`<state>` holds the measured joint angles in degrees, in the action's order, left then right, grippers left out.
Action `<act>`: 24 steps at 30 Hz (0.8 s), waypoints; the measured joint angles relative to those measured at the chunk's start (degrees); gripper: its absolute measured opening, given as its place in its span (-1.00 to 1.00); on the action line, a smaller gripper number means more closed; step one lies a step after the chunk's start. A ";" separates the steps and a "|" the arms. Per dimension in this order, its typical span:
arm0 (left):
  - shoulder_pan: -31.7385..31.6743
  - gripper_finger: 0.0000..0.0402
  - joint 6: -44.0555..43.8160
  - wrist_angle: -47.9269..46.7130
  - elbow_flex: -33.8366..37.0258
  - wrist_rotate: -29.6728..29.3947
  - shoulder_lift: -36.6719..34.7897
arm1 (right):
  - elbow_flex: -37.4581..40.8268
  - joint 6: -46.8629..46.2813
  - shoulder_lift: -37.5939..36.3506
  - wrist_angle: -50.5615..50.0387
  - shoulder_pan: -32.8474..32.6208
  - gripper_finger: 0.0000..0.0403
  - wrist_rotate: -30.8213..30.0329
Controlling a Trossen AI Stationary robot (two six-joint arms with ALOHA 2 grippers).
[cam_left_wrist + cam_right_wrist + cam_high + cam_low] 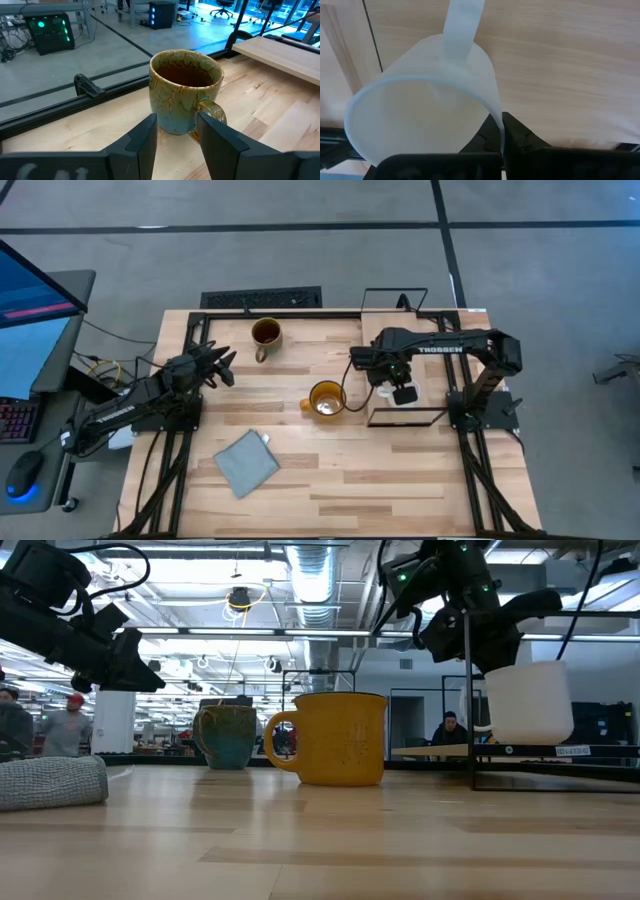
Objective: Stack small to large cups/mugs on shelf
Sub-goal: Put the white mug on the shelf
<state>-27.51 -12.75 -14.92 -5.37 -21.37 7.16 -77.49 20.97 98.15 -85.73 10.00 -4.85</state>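
My right gripper (402, 392) is shut on the small white mug (530, 700) and holds it upright over the shelf's light wooden board (440, 750). Whether the mug's base touches the board, I cannot tell. The amber-yellow mug (325, 400) stands on the table just left of the shelf. The dark brown-olive mug (266, 333) stands near the table's far edge. My left gripper (177, 135) is open a short way in front of this mug and above the table, and touches nothing. My right gripper holds the white mug by its rim wall (496, 120), about a quarter turn round from the handle (462, 25). One finger is inside the mug and one outside. The fingers come from above, pointing down. The mug hangs upright below them, its mouth up.
A grey-blue folded cloth (245, 462) lies near the table's front, left of centre. The shelf's black wire frame (472, 740) stands at the table's right side. The far right end of the shelf board also shows in the left wrist view (280, 52). People show in the room behind the table.
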 joint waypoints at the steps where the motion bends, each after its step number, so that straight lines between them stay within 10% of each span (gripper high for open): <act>1: 0.00 -0.35 0.00 0.00 0.00 0.00 0.00 | 0.02 -0.02 0.00 -0.20 0.01 -0.96 0.04; 24: 0.00 -0.35 -0.07 0.00 0.00 0.00 0.00 | 0.00 4.42 0.00 0.61 -2.98 -0.96 -1.88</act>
<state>-27.51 -12.82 -14.91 -5.37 -21.37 7.16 -77.49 25.39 98.15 -85.12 7.02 -6.73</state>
